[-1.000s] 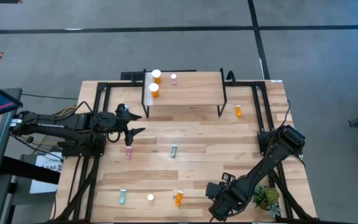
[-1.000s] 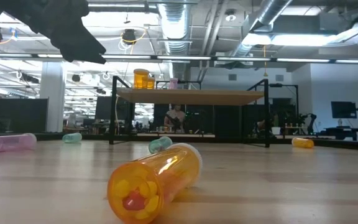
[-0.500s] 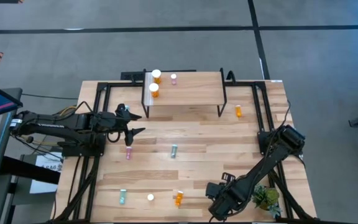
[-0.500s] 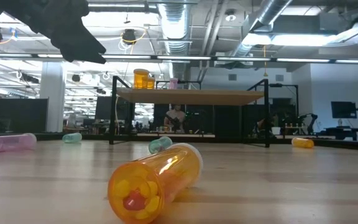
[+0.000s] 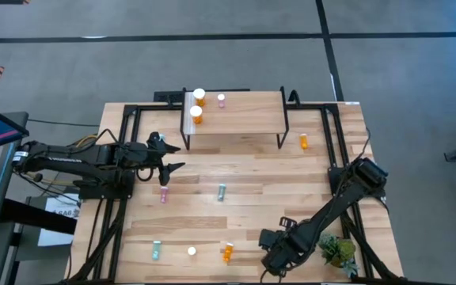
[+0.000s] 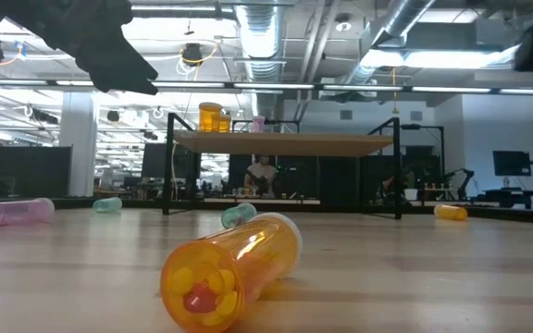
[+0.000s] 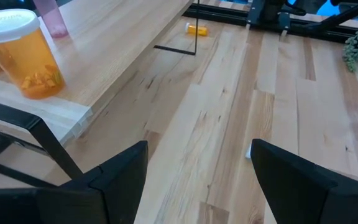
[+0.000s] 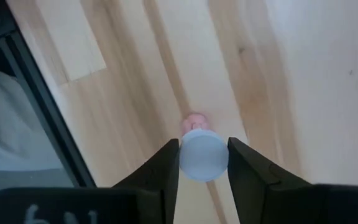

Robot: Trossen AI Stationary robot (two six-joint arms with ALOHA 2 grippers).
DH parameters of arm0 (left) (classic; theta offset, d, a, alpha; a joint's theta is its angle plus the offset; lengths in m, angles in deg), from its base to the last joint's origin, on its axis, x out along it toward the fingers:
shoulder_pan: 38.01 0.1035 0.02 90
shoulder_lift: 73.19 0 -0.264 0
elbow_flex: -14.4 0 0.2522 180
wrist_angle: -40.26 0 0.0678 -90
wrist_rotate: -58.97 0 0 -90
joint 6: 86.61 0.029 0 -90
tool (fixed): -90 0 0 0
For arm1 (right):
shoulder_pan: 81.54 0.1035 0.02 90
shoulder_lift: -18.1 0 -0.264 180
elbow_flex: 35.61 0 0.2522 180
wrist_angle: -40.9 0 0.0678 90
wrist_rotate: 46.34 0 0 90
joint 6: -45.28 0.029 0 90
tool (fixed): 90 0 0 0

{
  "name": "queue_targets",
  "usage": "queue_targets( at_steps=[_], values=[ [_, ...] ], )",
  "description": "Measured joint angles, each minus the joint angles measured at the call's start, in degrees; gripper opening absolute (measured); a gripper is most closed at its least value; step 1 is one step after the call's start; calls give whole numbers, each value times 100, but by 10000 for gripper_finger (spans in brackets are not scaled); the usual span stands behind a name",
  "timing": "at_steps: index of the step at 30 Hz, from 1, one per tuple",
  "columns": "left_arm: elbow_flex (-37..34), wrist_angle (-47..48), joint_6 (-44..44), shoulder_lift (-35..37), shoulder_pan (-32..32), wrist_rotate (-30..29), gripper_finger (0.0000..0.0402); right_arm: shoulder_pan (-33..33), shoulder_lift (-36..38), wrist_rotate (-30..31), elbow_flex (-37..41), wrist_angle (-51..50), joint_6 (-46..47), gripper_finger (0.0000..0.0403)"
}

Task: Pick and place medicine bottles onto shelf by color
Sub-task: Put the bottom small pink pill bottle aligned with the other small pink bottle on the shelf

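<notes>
At the near edge of the desk [image 5: 252,214], toward its right corner, the right gripper [image 8: 204,144] is down over a pink bottle [image 8: 202,155]. The wrist view looks onto the pale cap end-on, with a sliver of pink body past it. The bottle's long axis therefore runs in line with the gripper's reach, and the two fingers sit on opposite sides of the cap. No gap shows on either side, so the jaws look pinched on the cap, though whether the grip is firm is hard to judge. From above, the arm hides the bottle.

Along the same near edge, toward the left corner, lie an orange bottle [image 5: 227,252] and a teal bottle [image 5: 155,252].

Mid-desk, the left gripper [image 5: 179,157] hangs with its jaws spread wide and empty, just off the shelf's left end.

The shelf [image 5: 244,119] stands at the far edge, with two wide orange bottles [image 5: 195,113] and a small pink one [image 5: 221,100] at its left end. The carry thus runs the desk's whole depth. The left arm is nearer the shelf, but the right arm has the bottle.
</notes>
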Motion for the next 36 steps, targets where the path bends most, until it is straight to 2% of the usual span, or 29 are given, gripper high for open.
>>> queue_targets(
  at_steps=[5,15,27,36],
  values=[
    [0,-2,0,0,-1,-4,270,-275,32,-19,-161,-120,-487,129],
    [0,-1,6,-1,-2,-6,270,-1246,38,265,-1242,-1240,-2278,129],
    [0,2,57,0,-2,-2,270,-3208,45,290,-2417,-1388,-4945,134],
    [0,0,60,0,0,-2,270,-4752,45,126,-3181,-1199,-5888,134]
  ],
)
